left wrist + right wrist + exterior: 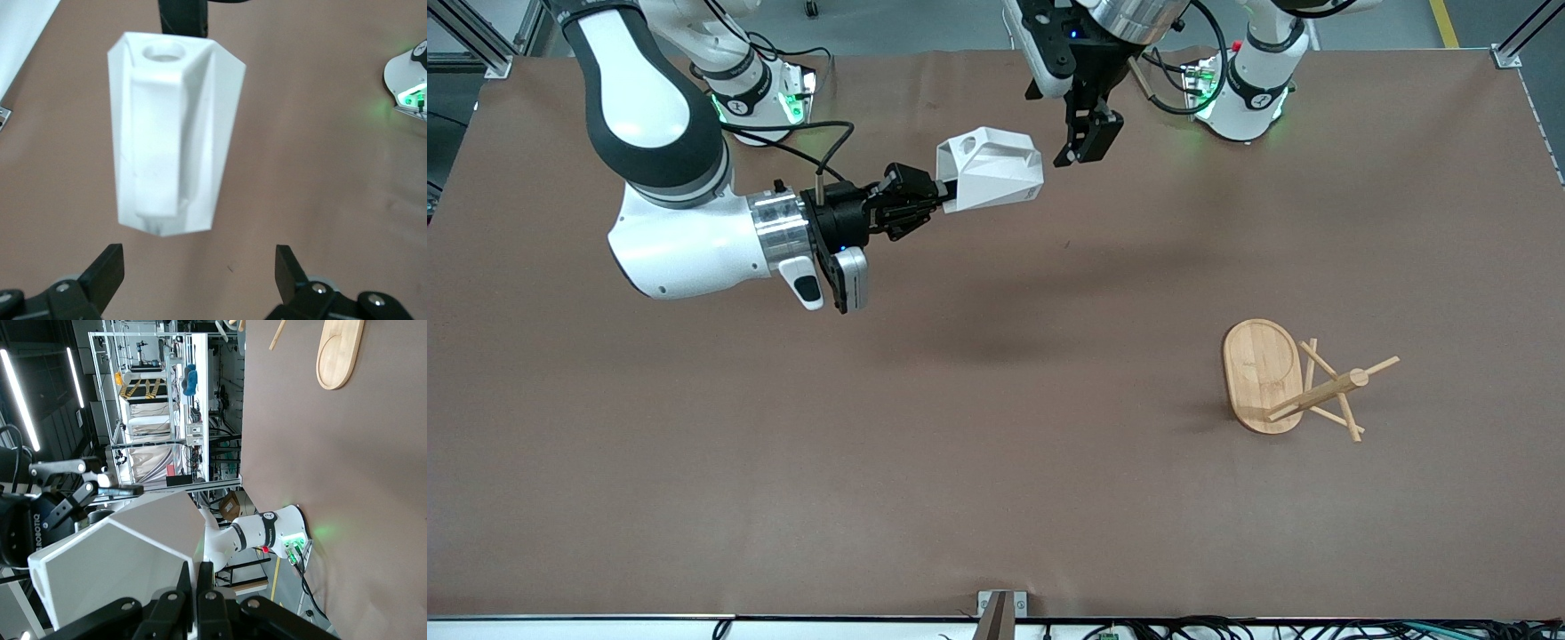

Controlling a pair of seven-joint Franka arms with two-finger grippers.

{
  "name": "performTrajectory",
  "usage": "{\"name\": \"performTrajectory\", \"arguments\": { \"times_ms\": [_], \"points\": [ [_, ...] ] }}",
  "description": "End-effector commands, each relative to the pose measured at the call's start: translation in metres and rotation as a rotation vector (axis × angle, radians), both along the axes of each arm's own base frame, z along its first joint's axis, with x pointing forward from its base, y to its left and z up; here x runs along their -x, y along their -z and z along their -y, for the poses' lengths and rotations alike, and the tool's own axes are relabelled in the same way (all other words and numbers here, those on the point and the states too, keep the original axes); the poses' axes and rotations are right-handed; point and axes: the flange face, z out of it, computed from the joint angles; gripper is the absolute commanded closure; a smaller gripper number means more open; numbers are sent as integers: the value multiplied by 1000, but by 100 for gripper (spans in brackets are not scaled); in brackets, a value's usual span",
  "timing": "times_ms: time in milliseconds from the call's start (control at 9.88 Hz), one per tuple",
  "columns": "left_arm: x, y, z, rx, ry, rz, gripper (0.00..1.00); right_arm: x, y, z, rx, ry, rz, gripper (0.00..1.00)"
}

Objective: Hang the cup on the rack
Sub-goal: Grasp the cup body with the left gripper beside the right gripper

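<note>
The cup [991, 168], a white faceted cup, is hanging in the air above the bench [694, 462], lying on its side with its blocky handle and round hole facing upward. The fingers [938, 197] of the right gripper [944, 196] are clenching one end of the cup, pinching its edge, and the cup is sticking out straight past their tips. In the right wrist view the same cup [120, 560] is filling the space just ahead of the closed fingers [200, 593]. The left gripper [1089, 142] is hovering close beside the cup's free end, not touching it, with its fingers [107, 273] spread apart and released; in the left wrist view the cup [175, 133] is showing between and past those two open tips, handle side toward the camera. The rack [1285, 380], a light bamboo mug tree, is standing upright on the bench, well apart from both sets of fingers, toward the left arm's end and nearer to the front camera. Its oval base is lying flat on the bench and its post is pointing up, with the pegs branching from it.
</note>
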Motion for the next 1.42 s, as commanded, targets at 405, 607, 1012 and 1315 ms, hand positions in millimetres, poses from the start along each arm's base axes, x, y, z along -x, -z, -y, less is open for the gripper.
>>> {"name": "performTrajectory", "arguments": {
  "times_ms": [405,607,1012,1315],
  "points": [
    [-3,24,21,-6,11,-3,0,10,-7,-19,-36,-35,-11,98],
    [-5,27,21,-8,20,-5,6,10,-7,-19,-37,-36,-10,98],
    [-7,27,18,-8,6,-8,69,10,-7,-18,-35,-34,-11,98],
    [-16,28,10,-10,-15,-9,74,7,-5,-12,-24,-25,-17,0]
  ]
}}
